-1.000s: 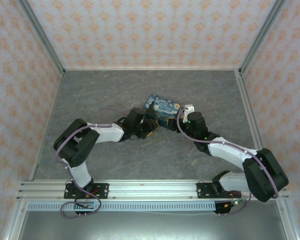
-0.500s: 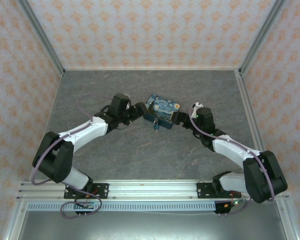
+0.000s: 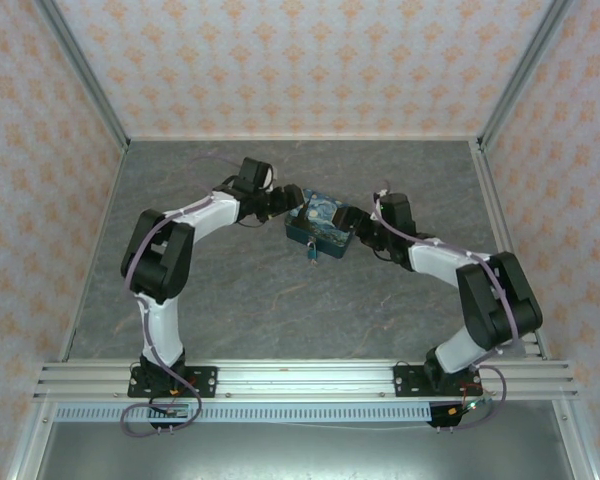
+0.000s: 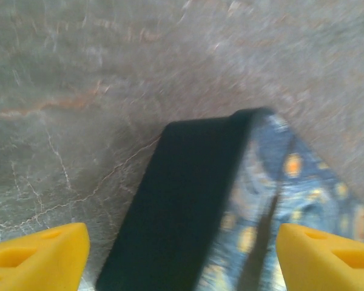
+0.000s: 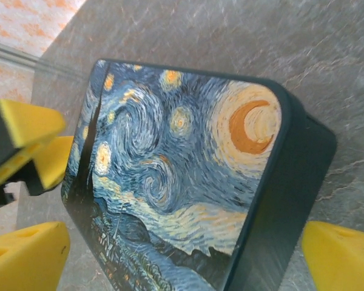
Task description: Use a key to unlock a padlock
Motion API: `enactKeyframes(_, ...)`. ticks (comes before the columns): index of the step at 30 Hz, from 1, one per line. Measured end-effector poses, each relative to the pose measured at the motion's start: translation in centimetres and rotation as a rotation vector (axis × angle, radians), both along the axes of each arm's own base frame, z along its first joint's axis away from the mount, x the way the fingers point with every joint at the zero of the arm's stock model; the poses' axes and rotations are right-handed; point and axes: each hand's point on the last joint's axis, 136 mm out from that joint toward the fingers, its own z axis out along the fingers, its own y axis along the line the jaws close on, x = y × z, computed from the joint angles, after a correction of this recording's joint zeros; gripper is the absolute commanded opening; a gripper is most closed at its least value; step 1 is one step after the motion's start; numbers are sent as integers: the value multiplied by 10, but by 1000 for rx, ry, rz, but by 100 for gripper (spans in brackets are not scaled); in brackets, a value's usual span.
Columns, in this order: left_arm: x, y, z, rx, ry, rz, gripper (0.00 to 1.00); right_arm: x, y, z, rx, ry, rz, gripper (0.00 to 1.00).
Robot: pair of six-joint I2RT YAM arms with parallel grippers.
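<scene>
A: From above?
B: Looks down on a grey counter (image 3: 230,300) with a Starry Night tin (image 3: 322,218) midway back. Shows the left end effector (image 3: 285,203) at the tin's left end and the right end effector (image 3: 352,226) at its right end, both spread wide, gripping nothing. Places the tiny teal padlock (image 3: 310,250) at the tin's near edge, touching it or hanging from it; cannot tell which. Too small to make out a key.
A: Left wrist?
B: Blurred. Frames the tin's dark side wall between two yellow fingers (image 4: 39,254), set well apart and clear of it on both sides.
A: Right wrist?
B: Sharp. Frames the painted lid between yellow fingers (image 5: 340,257), with a gap at the near corner. Catches the left arm's fingers across the tin.
A: Risks?
B: Probably closing unevenly on the tin and skidding or spinning it, swinging the padlock out of reach. Possibly colliding end effectors at such close quarters. Also mistaking tin for lock.
</scene>
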Motion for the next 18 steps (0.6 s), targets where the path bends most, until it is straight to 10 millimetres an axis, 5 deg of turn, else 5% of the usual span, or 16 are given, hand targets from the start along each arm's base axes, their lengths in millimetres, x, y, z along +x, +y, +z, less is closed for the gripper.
enactKeyframes(9, -10, -4, -6, -37, -2, -39, 66, 9, 11, -7, -3, 32, 63, 93)
enactKeyframes(18, -63, 13, -8, -62, 12, -11, 64, 21, 28, -9, 14, 9, 166, 92)
